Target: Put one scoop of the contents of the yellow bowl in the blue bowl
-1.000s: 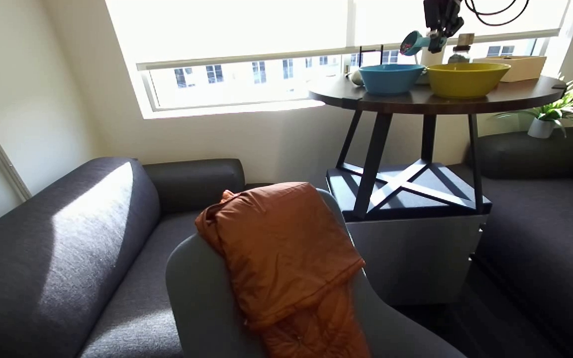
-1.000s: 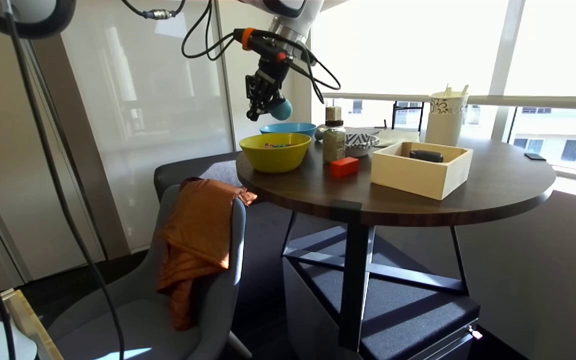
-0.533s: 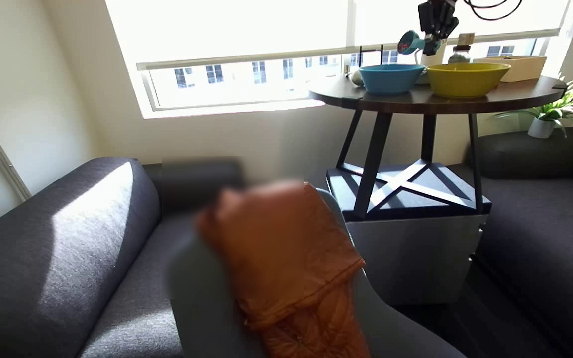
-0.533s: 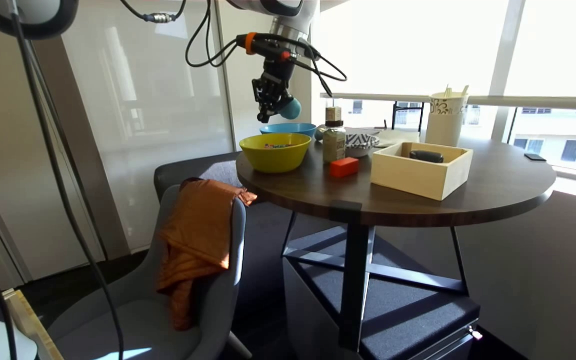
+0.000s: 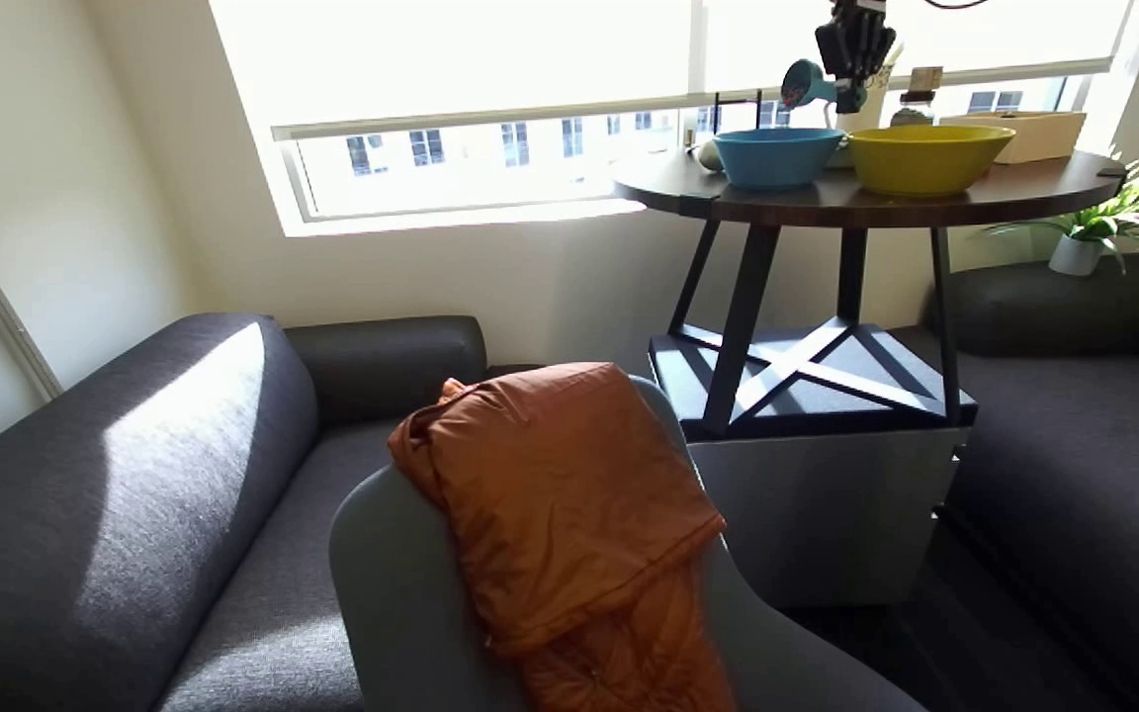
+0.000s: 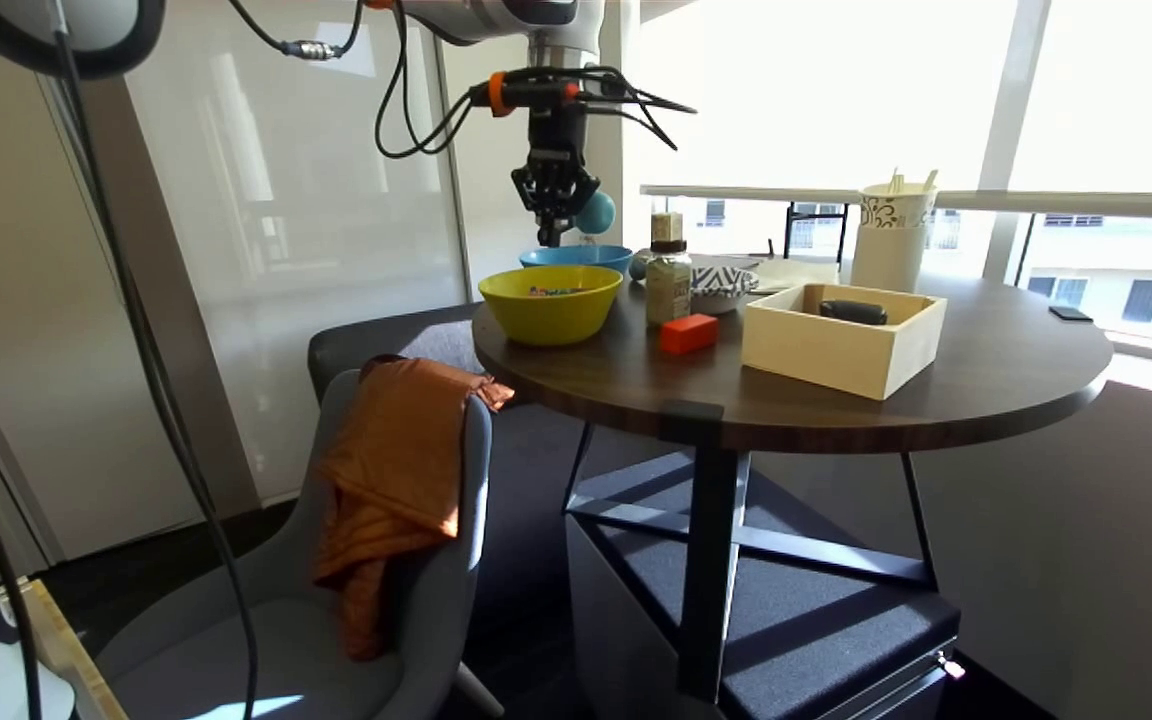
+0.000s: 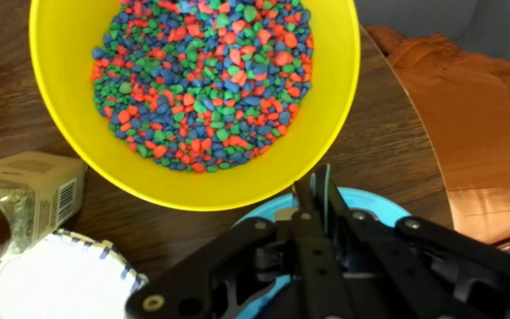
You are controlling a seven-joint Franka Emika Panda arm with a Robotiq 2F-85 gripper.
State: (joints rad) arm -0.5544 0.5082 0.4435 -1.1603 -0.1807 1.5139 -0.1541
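3 bowls (image 6: 546, 315), 1 scoop (image 6: 594, 213), 1 wooden box (image 6: 816, 347)

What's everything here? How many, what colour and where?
Table: 1, brown, by the window
Yellow bowl: 1, yellow, on table
Blue bowl: 1, blue, on table
Scoop: 1, teal, in the air
Pebbles: lots, red, green, blue, in yellow bowl
Bottle: 1, clear, on table
Block: 1, red, near bottle
Patterned bowl: 1, white and dark, near bottle
Box: 1, cream, on table
Black thing: 1, black, in box
Cup: 1, white, on table
Chair: 1, grey, beside table
Jacket: 1, orange, on chair
Sofas: 2, dark grey, near table
Plant: 1, green, by a sofa
Cabinet: 1, grey, under table
Pincer: 1, black, holding scoop
Arm: 1, white, above table
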